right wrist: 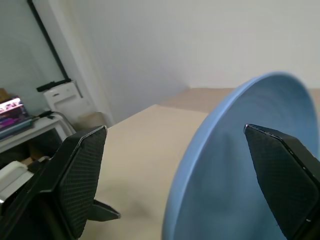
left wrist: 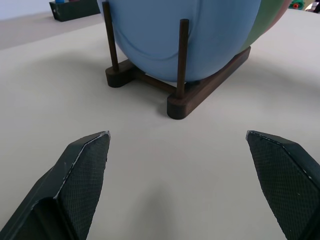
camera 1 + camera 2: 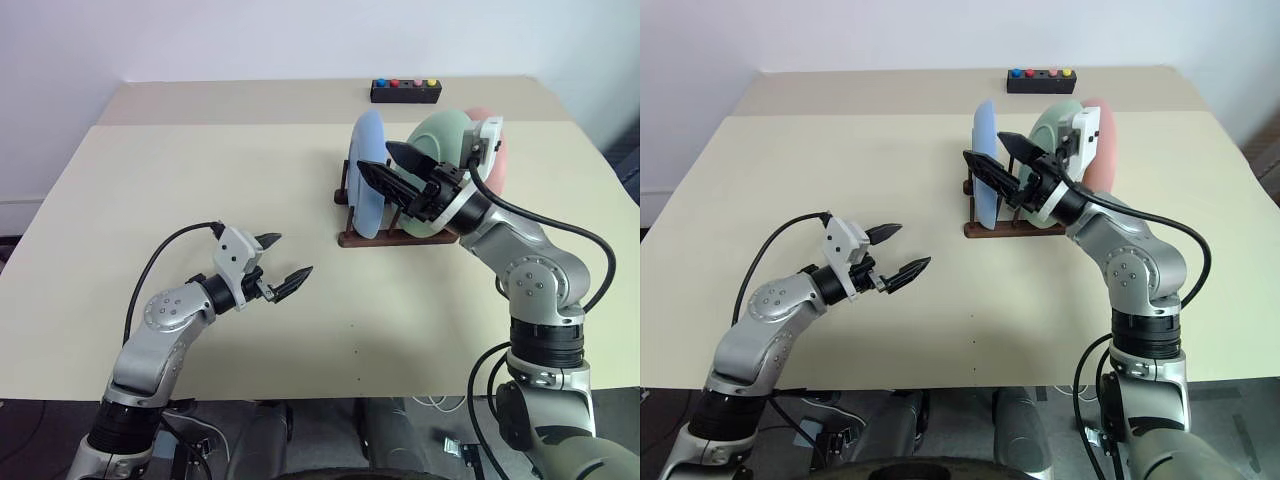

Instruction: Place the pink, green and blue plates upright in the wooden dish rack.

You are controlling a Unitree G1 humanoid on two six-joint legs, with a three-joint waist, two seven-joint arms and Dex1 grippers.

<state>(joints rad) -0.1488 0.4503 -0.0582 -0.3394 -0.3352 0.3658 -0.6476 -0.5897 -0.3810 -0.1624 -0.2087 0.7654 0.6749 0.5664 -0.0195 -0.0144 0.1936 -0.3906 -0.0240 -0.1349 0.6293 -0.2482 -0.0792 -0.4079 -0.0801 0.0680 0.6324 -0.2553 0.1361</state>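
You have a big tan desk (image 3: 200, 180) in front of you. On it, just past your right fingers (image 3: 390, 167), the wooden rack (image 3: 395, 236) holds all three plates standing up. The blue plate (image 3: 368, 185) is right by those fingers, the green plate (image 3: 440, 140) is behind them, and the pink plate (image 3: 497, 160) is farthest back. Your right fingers are spread wide apart and hold nothing. Your left fingers (image 3: 283, 262) are wide apart too, empty, above the desk, well away from the rack. A little black box (image 3: 405, 91) sits far behind the rack.
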